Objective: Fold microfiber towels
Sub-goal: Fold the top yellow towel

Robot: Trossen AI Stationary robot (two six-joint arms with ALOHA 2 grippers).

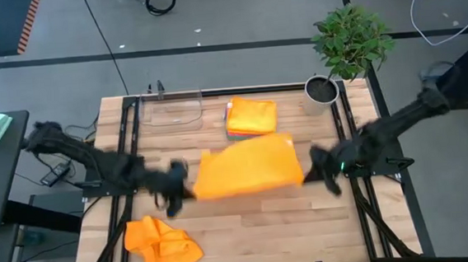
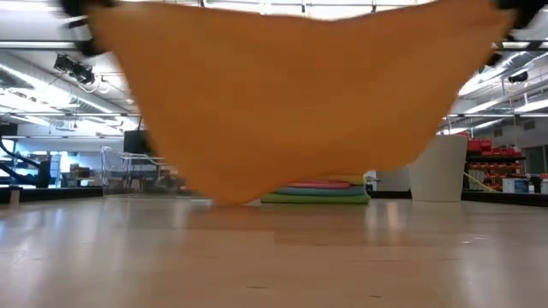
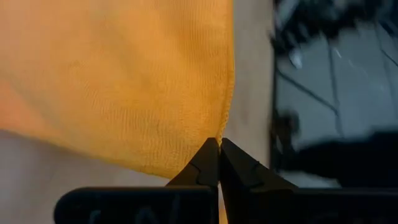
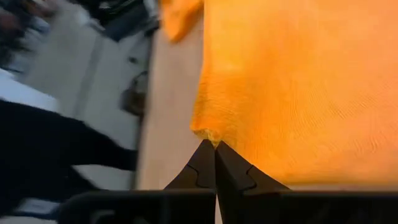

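My left gripper (image 3: 218, 144) and right gripper (image 4: 215, 147) each pinch a corner of the orange microfiber towel (image 1: 247, 167), hanging above the wooden counter (image 1: 307, 225). I should keep it taut, lowering evenly so edges meet.

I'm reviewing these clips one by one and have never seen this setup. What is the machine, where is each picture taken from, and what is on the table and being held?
Two dark robot arms work at a wooden table. One picture looks straight down, one looks level across the tabletop, and one comes from each wrist. The left gripper and right gripper are each shut on an edge of an orange towel, holding it stretched above the table. A crumpled orange towel lies near the front; a folded stack sits at the back, beside a clear tray and a potted plant.
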